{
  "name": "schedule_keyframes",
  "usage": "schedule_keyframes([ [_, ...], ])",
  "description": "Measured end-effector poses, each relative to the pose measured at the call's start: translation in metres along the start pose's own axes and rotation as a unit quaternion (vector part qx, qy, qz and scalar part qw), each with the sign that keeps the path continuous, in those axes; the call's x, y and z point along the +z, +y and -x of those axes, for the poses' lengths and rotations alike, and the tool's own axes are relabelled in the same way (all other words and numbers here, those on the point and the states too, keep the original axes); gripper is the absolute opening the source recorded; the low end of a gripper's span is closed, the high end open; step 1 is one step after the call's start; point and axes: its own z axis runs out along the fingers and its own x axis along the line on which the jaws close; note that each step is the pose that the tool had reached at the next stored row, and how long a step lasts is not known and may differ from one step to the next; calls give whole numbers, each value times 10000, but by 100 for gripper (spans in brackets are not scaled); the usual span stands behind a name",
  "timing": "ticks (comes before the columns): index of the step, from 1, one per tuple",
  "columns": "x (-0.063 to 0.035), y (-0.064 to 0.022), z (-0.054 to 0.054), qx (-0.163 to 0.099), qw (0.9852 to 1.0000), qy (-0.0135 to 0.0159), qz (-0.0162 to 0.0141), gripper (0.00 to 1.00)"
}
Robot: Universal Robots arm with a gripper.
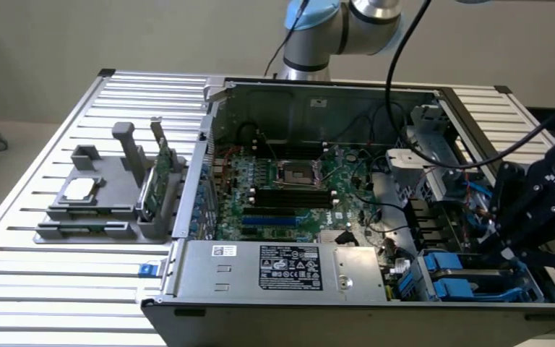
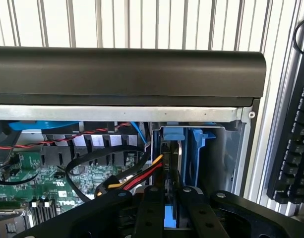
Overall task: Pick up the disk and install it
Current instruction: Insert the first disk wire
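slatted table [image 1: 56,275], PC case [image 1: 287,289], grey holder [image 1: 104,202]

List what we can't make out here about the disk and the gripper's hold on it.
- Disk: in the wrist view the gripper and blue carrier rails cover all but its thin edge; label unseen.
- Contact: the finger bodies block where the pads meet the disk.
- Seating depth: in the exterior view the gripper and cables block the drive bay.
- Power supply label: print too small.

Even soft indoor light, pale glare on slatted table [image 1: 56,275], computer case [image 1: 287,210] interior dim, slightly soft focus
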Motion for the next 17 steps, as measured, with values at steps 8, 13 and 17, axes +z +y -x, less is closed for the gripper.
schedule_keyframes([
  [8, 16, 3, 14, -22, 10000, 16, 1, 16],
  [13, 21, 4, 15, -33, 10000, 19, 1, 16],
  [17, 23, 4, 15, -39, 10000, 19, 1, 16],
])
